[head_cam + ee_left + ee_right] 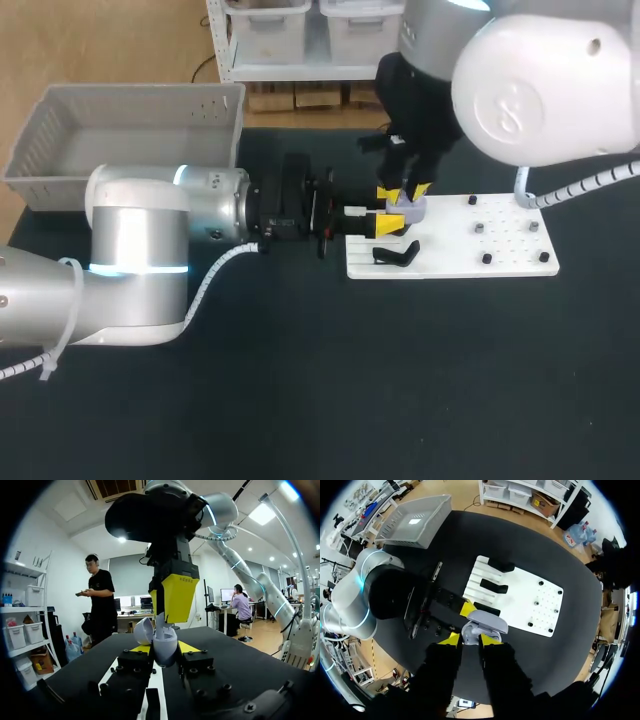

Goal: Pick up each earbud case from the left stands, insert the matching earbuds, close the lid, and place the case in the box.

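A pale lavender earbud case (412,210) is held with its lid open just above the left end of the white board (500,262). My left gripper (395,218) comes in level from the left and is shut on the case body (165,646), one yellow tip on each side. My right gripper (404,192) hangs straight down over the open case (487,621). Its fingers (175,595) pinch a small pale piece that looks like an earbud (159,618), just at the case's mouth. The raised lid (143,630) stands beside the earbud.
A black stand (395,255) sits on the board's near left corner, and two more stands (493,586) lie beyond it. Small black pegs (487,258) dot the board's right half. A grey bin (130,130) stands at the back left.
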Robot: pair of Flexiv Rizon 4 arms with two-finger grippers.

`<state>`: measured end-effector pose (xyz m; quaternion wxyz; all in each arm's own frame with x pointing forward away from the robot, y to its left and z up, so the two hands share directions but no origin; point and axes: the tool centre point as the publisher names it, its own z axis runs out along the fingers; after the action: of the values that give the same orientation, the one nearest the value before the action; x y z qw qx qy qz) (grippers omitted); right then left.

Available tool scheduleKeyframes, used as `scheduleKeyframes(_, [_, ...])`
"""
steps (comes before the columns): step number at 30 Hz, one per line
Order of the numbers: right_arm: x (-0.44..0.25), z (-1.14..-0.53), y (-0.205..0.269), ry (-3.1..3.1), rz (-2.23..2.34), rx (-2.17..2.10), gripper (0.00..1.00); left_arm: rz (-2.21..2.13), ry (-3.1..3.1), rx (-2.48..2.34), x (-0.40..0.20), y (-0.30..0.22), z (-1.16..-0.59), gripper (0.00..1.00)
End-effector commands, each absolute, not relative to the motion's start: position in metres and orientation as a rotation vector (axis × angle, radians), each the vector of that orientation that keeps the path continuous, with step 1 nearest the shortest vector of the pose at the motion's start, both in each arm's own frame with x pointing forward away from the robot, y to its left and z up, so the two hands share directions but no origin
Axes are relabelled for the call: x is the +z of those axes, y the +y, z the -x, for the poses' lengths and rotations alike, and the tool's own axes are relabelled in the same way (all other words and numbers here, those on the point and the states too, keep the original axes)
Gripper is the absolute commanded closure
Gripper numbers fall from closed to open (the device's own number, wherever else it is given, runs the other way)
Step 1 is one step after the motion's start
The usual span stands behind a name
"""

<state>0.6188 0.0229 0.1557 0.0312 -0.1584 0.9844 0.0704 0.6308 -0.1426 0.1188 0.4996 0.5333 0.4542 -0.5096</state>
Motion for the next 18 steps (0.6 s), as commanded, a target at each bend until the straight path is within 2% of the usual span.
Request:
scheduleKeyframes(1, [0.161, -0.615, 0.023, 3.033, 0.487, 0.212, 0.0, -1.286, 1.098, -1.228, 0.119, -0.143, -0.63, 1.0])
scheduleKeyframes(9, [0.189, -0.601, 0.02, 3.008, 0.479, 0.263, 0.0, -1.286, 1.098, -1.228, 0.119, -0.143, -0.63, 1.0])
scheduleKeyframes(18, [0.194, -0.648, 0.008, 2.935, 0.197, 0.204, 0.0, -1.286, 1.098, -1.228, 0.119, -0.143, -0.63, 1.0])
